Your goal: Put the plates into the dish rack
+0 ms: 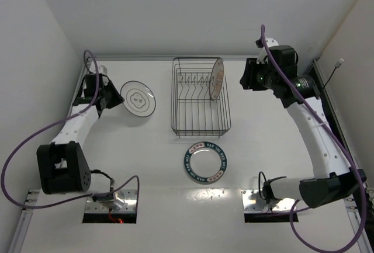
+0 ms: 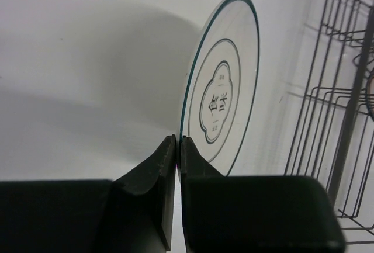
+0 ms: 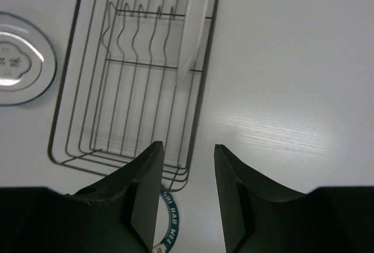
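My left gripper (image 1: 114,98) is shut on the left rim of the white plate with thin dark rings (image 1: 138,99), left of the dish rack (image 1: 198,121). In the left wrist view the fingertips (image 2: 178,139) pinch the plate's edge (image 2: 225,83); I cannot tell whether the plate rests on the table. The orange sunburst plate (image 1: 217,78) stands upright in the rack's far right corner and shows edge-on in the right wrist view (image 3: 191,25). The lettered-rim plate (image 1: 205,162) lies flat in front of the rack. My right gripper (image 1: 248,78) is open and empty, right of the rack (image 3: 117,118).
White walls close in the table at the back and both sides. Two rectangular openings (image 1: 109,206) (image 1: 270,206) with wiring sit at the near edge by the arm bases. Purple cables loop off both arms.
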Robot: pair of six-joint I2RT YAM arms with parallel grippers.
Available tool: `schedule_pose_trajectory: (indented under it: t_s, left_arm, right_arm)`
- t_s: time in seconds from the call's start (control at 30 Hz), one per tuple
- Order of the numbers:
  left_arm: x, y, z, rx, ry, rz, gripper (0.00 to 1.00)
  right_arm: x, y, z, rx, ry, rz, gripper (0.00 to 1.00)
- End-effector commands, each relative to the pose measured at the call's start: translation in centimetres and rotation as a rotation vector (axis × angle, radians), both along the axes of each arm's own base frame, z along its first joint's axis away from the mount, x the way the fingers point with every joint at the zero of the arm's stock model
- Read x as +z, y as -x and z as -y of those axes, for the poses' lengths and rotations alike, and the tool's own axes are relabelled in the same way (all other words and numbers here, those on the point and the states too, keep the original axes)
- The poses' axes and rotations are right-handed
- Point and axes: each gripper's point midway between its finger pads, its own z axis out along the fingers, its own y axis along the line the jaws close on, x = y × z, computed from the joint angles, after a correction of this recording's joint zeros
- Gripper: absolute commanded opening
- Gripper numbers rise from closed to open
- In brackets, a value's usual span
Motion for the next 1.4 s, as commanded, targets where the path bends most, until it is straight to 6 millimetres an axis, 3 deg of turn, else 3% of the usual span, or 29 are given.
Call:
schedule_pose_trajectory:
  t_s: [0.0,0.1,0.13,0.17,0.2,0.23,0.27,0.37,0.57,0.7,0.8,0.93,1.2,1.23,1.27,1.33,1.37]
  left_arm:
    - [4.1,-0.8,-0.1,-0.005,-0.027,0.159,0.0]
    - [6.5,-0.3,-0.5,0.0,-0.043,0.24,0.0]
    - [7.4,-0.2,-0.5,0.0,-0.046,0.269,0.0]
    - [8.0,0.1,0.1,-0.028,-0.029,0.293,0.0]
    - [9.0,0.1,0.5,-0.055,-0.028,0.329,0.0]
    - [10.0,0.4,1.1,-0.082,-0.018,0.378,0.0]
    - [10.6,0.5,2.4,-0.149,0.019,0.402,0.0]
    - [11.4,0.9,5.3,-0.315,0.105,0.451,0.0]
    - [12.7,1.7,8.6,-0.497,0.241,0.518,0.0]
    - [12.5,2.5,10.4,-0.612,0.345,0.516,0.0]
    - [11.9,3.2,12.6,-0.709,0.43,0.493,0.0]
    - [11.1,3.6,14.0,-0.767,0.478,0.458,0.0]
    - [10.8,4.1,15.8,-0.829,0.538,0.432,0.0]
    - [10.6,4.2,15.8,-0.829,0.538,0.432,0.0]
    - [10.6,4.3,15.8,-0.838,0.542,0.43,0.0]
    - [10.3,4.2,15.9,-0.831,0.552,0.416,0.0]
    - [10.3,4.2,15.9,-0.831,0.552,0.416,0.0]
  right_arm:
    - [0.7,0.6,-3.4,0.167,-0.155,0.025,0.37]
    - [-0.2,1.5,-7.3,0.349,-0.325,0.001,0.38]
    - [-1.9,2.1,-8.3,0.395,-0.379,-0.043,0.4]
    - [-0.7,2.8,-10.5,0.498,-0.497,-0.026,0.41]
    - [-0.9,3.2,-11.3,0.537,-0.556,-0.036,0.43]
    - [-3.3,3.7,-11.9,0.549,-0.613,-0.1,0.45]
    - [-2.4,3.7,-13.0,0.599,-0.701,-0.081,0.45]
    - [-4.6,4.0,-13.7,0.61,-0.78,-0.13,0.47]
    - [-5.9,3.1,-14.6,0.628,-0.803,-0.164,0.47]
    - [-6.0,2.0,-15.6,0.637,-0.822,-0.147,0.47]
    - [-7.3,1.2,-16.4,0.622,-0.814,-0.157,0.47]
    - [-8.5,0.0,-17.3,0.606,-0.799,-0.135,0.47]
    - [-11.1,-0.4,-20.1,0.599,-0.777,-0.19,0.47]
    - [-11.1,-0.4,-20.1,0.599,-0.777,-0.191,0.44]
    - [-11.4,-0.3,-20.5,0.607,-0.776,-0.196,0.26]
    - [-11.5,-0.6,-20.5,0.595,-0.772,-0.19,0.02]
    - [-10.5,-0.7,-20.0,0.573,-0.757,-0.156,0.0]
